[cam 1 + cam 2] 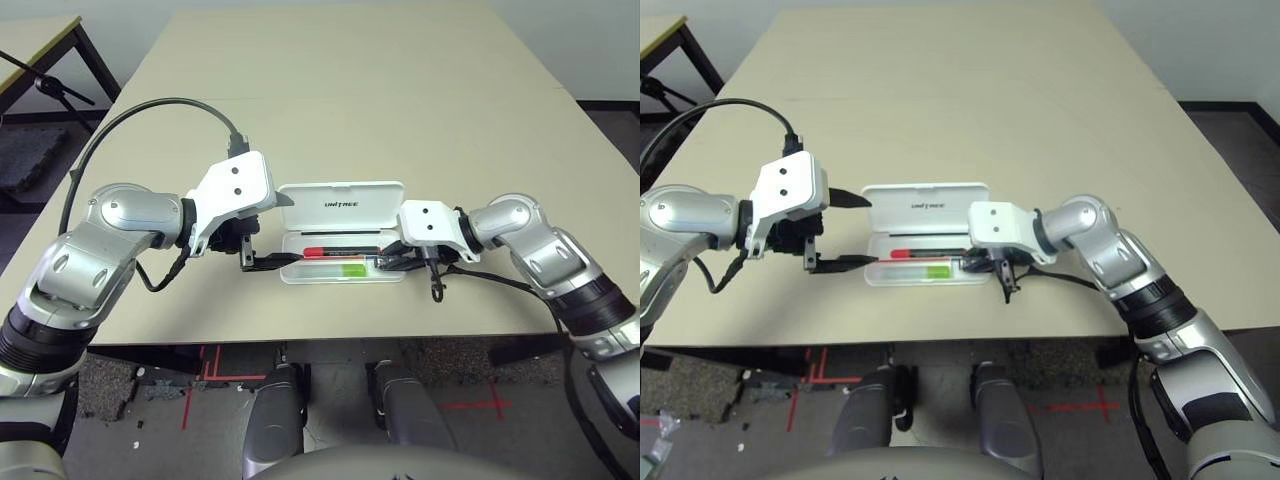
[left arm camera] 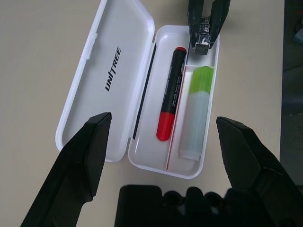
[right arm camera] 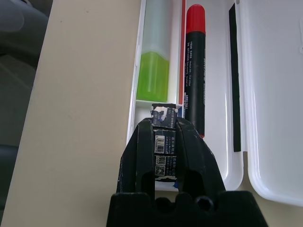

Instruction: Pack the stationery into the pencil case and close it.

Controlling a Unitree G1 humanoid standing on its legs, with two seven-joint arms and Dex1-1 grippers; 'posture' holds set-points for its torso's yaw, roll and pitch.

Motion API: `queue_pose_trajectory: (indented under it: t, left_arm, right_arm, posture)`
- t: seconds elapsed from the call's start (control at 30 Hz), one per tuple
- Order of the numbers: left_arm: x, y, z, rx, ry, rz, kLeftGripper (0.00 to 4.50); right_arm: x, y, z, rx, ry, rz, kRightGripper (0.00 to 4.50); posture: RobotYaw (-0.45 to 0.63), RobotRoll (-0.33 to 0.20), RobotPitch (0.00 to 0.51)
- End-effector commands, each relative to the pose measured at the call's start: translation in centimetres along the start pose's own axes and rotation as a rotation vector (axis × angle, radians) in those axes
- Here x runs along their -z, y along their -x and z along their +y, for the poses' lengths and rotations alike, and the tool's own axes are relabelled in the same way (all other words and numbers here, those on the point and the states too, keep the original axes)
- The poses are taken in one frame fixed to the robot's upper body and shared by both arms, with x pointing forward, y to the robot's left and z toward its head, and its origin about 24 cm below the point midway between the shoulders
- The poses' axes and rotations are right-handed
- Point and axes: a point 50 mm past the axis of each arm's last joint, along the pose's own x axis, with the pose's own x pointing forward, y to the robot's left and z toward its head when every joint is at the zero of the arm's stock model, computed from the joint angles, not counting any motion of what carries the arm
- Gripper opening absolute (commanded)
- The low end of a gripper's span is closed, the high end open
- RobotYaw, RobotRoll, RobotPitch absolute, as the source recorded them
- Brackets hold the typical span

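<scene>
The white pencil case point(image 1: 340, 203) lies open near the table's front edge, its lid flat toward the far side. In its tray lie a red marker with a black middle point(image 2: 171, 92) and a pale green-and-white bar point(image 2: 196, 109), parted by a thin red strip point(image 2: 174, 124). My left gripper point(image 1: 288, 228) stands open at the case's left end, one finger on each side of it. My right gripper point(image 3: 164, 124) is shut on a tiny dark block with printed labels point(image 3: 164, 116) and holds it over the tray's right end. The same gripper point(image 2: 207, 28) appears in the left wrist view.
The front table edge point(image 1: 330, 335) runs just below the case. A black cable point(image 1: 150, 105) loops from my left wrist, and a small cord point(image 1: 437, 290) hangs under my right wrist. Another table and a black stand point(image 1: 50, 85) are at the far left.
</scene>
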Motion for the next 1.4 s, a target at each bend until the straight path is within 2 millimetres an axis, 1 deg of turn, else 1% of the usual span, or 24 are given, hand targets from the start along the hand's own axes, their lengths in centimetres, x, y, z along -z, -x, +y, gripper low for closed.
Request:
queue_pose_trajectory:
  t: [0.03, 0.1, 0.23, 0.33, 0.37, 0.47, 0.53, 0.67, 0.77, 0.83, 1.03, 1.2, 1.27, 1.33, 1.4]
  left_arm:
    - [0.0, 0.0, -0.3, 0.006, -0.011, 0.021, 4.50]
    - [0.1, 0.0, -0.3, 0.006, -0.011, 0.021, 4.50]
    - [0.1, 0.0, -0.2, 0.009, -0.012, 0.021, 4.50]
    - [0.1, 0.0, -0.2, 0.010, -0.011, 0.021, 4.50]
    - [0.1, 0.0, -0.2, 0.010, -0.011, 0.022, 4.50]
    - [0.3, 0.1, -0.2, 0.007, -0.009, 0.028, 4.50]
    - [0.5, 0.3, -0.1, 0.001, -0.005, 0.037, 4.50]
    - [1.0, 0.6, 0.0, -0.008, 0.005, 0.056, 4.50]
    - [1.3, 0.7, 0.0, -0.003, 0.007, 0.066, 4.50]
    - [1.4, 0.7, 0.0, -0.002, 0.007, 0.068, 4.50]
    - [1.7, 0.8, 0.4, -0.003, 0.003, 0.076, 4.50]
    - [1.8, 1.0, 0.5, 0.001, 0.005, 0.086, 4.50]
    - [1.8, 1.1, 0.5, 0.006, 0.010, 0.094, 4.12]
    - [2.2, 1.3, 0.6, 0.004, 0.014, 0.120, 3.56]
    - [3.0, 1.6, 0.9, -0.023, 0.012, 0.161, 2.73]
  right_arm:
    - [-0.1, 0.0, -0.2, 0.000, 0.013, 0.004, 1.08]
    - [-0.2, 0.0, -0.3, 0.005, 0.006, -0.006, 1.69]
    - [-0.6, 0.3, -0.4, 0.006, -0.014, -0.034, 3.13]
    - [-0.6, 1.0, -0.6, 0.012, -0.042, -0.039, 4.29]
    - [-0.5, 1.4, -0.7, 0.018, -0.053, -0.041, 4.47]
    - [-0.2, 3.1, -0.9, 0.043, -0.118, -0.051, 4.47]
    - [0.1, 4.8, -0.9, 0.058, -0.192, -0.068, 4.47]
    - [0.7, 8.9, -0.8, 0.117, -0.328, -0.108, 4.47]
    - [0.4, 12.0, -1.0, 0.190, -0.392, -0.144, 4.47]
    - [0.1, 13.4, -0.8, 0.203, -0.415, -0.164, 4.47]
    - [0.1, 15.6, 0.4, 0.199, -0.474, -0.183, 4.47]
    - [-0.3, 15.6, 0.7, 0.191, -0.493, -0.232, 4.47]
    - [-0.1, 15.3, 0.8, 0.191, -0.494, -0.219, 4.50]
    - [0.1, 15.0, 0.8, 0.190, -0.495, -0.213, 4.50]
    - [0.0, 14.9, 0.8, 0.188, -0.495, -0.217, 4.50]
  posture:
    - [-0.03, 0.000, 0.134]
    - [-0.03, 0.000, 0.131]
    - [-0.03, 0.000, 0.129]
    - [-0.03, 0.000, 0.128]
    - [-0.03, 0.000, 0.128]
    - [-0.03, 0.000, 0.126]
    - [-0.03, 0.000, 0.125]
    - [-0.03, 0.000, 0.122]
    - [-0.04, 0.000, 0.120]
    - [-0.05, 0.000, 0.118]
    - [-0.06, 0.000, 0.119]
    - [-0.06, 0.000, 0.118]
    - [-0.06, 0.000, 0.117]
    - [-0.06, 0.000, 0.117]
    - [-0.06, 0.000, 0.117]
